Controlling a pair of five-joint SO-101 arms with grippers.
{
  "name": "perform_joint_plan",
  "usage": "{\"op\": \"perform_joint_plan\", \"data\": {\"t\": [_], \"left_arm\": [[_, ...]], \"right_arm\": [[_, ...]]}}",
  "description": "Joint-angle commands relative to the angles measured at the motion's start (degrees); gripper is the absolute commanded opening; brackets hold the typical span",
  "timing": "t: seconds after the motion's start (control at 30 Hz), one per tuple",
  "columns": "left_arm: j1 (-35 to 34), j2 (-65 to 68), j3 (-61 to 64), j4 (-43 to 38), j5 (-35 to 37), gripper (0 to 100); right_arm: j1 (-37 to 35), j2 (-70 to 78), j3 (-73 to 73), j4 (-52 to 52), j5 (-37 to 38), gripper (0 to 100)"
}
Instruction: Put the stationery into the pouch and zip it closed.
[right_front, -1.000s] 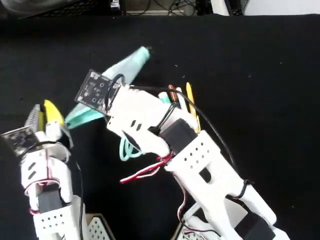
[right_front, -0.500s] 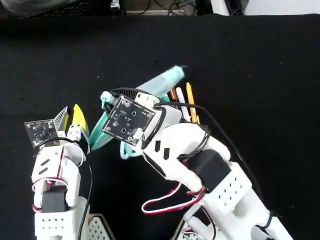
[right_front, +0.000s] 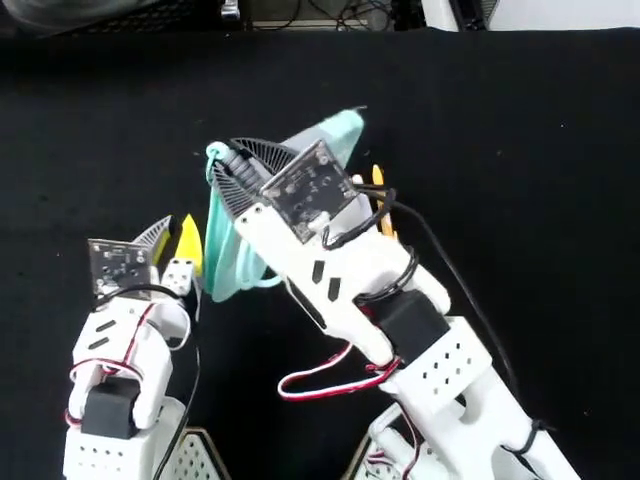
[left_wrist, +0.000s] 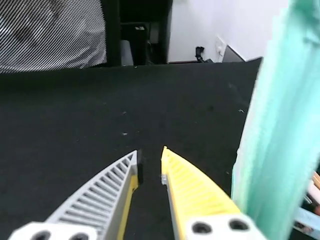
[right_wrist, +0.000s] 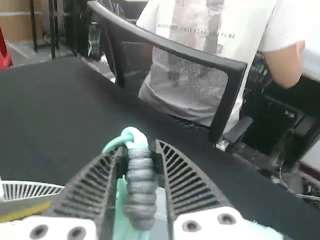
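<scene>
right gripper (right_front: 228, 165): fingers pinched on the grey braided zip pull (right_wrist: 140, 182); the pull's teal loop pokes out past the fingertips in the right wrist view (right_wrist: 139, 145).
pouch (right_front: 228, 240): teal, held up by the pull end, tilted on edge above the black table (right_front: 520, 150). The far end points away from the arms. Can't tell if the zip is open or closed.
left gripper (right_front: 172, 232): near the lower edge of the pouch, just beside it, not touching. Grey and yellow fingers a little apart with a narrow gap, nothing between them (left_wrist: 150, 152).
pouch from left wrist: a teal band (left_wrist: 275, 125) running alongside the yellow finger.
stationery: pens (right_front: 378, 185) lying on the table beside the pouch, partly hidden behind the right arm. Not in the pouch. Exact count not clear.
step in hand: looks like pouch handling before loading. The right arm has the pull and the pens haven't been put in. Task looks early; neither loading nor zipping shut is done.
next move needs: probably the left gripper clamping the pouch fabric near the zip end, so the pull can be drawn against something fixed. With only the pull held, the pouch would likely swing instead of the zip sliding.
after that: the pouch mouth has to stay open and face the pens, and one gripper must be free to pick them up.
risk: the pouch hangs close to the pens and could knock them if it swings.
</scene>
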Motion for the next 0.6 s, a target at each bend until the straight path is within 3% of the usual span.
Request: {"op": "perform_joint_plan", "data": {"t": [0.0,0.27,0.37,0.57], "left_arm": [[2.9,0.0,-0.1,0.1,-1.1,10],[3.5,0.0,0.5,-0.4,-1.1,10],[2.8,0.0,2.8,-3.2,-1.1,10],[-0.7,0.0,3.8,-4.9,-1.0,10]], "right_arm": [[0.4,-2.0,-0.9,-2.0,-3.7,1.2],[0.3,1.2,-10.8,-1.1,-0.6,1.2],[0.4,7.0,-19.1,5.5,4.0,1.2],[0.4,21.8,-37.4,22.9,4.5,1.2]]}}
